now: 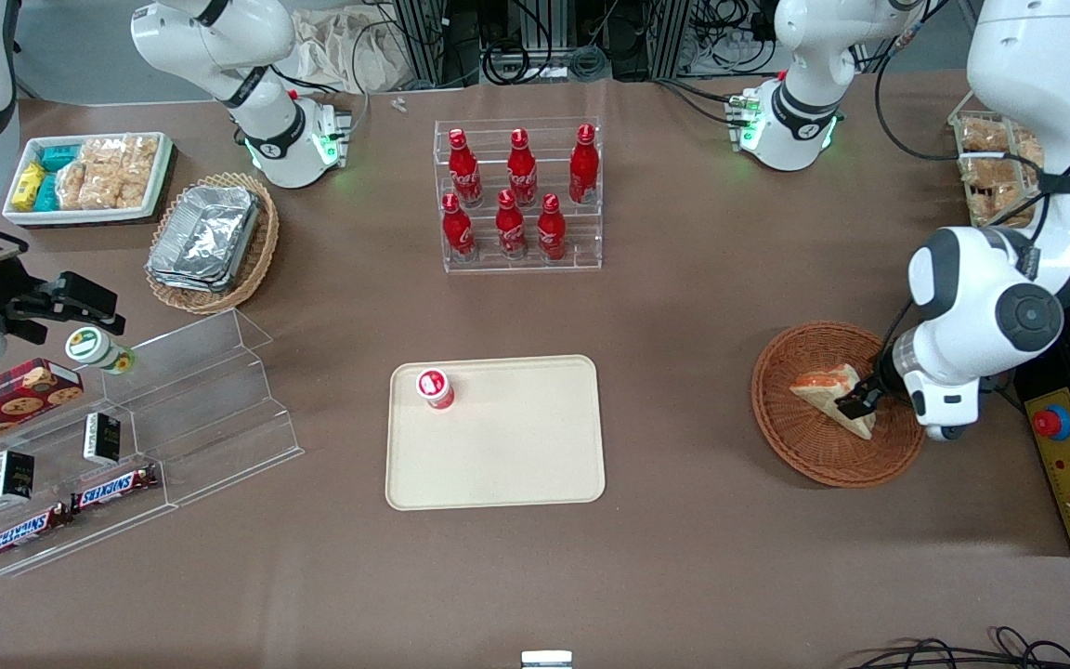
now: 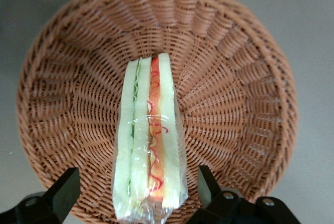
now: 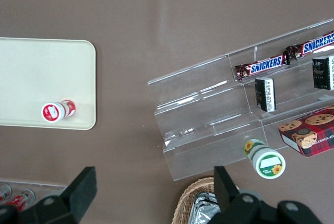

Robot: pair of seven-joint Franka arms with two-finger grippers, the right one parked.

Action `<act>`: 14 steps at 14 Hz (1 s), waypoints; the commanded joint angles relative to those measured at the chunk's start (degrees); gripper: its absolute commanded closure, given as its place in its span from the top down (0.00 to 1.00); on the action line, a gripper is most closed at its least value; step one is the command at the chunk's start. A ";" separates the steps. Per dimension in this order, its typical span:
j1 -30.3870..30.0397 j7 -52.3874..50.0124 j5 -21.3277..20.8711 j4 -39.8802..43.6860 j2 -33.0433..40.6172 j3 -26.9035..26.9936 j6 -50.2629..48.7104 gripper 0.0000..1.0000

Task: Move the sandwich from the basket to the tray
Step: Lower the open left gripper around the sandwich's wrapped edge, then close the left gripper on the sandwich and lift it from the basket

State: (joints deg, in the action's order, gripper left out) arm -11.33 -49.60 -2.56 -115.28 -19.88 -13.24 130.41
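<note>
One brown surface (image 1: 684,307) carries the cream tray (image 1: 516,455) at its middle and the wicker basket (image 1: 800,446) toward the working arm's edge — inside lies the wrapped sandwich (image 2: 150,140), the pincer (image 2: 136,192) spread wide, straddling it without touching.

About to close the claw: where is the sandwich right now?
The sandwich stands on edge in the basket, toward the working arm's end of the table, between the open claw's fingers.

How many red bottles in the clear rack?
6: three on the upper step, three on the lower. None seem hidden. The claw is open around the sandwich in the basket.
</note>
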 commanded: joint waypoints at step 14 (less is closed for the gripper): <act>1.13 -8.94 -1.48 8.56 -2.80 -0.20 -6.01 0.00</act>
State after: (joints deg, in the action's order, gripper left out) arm -10.92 -56.09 -2.83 -111.22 -22.85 -13.31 129.82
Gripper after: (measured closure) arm 0.670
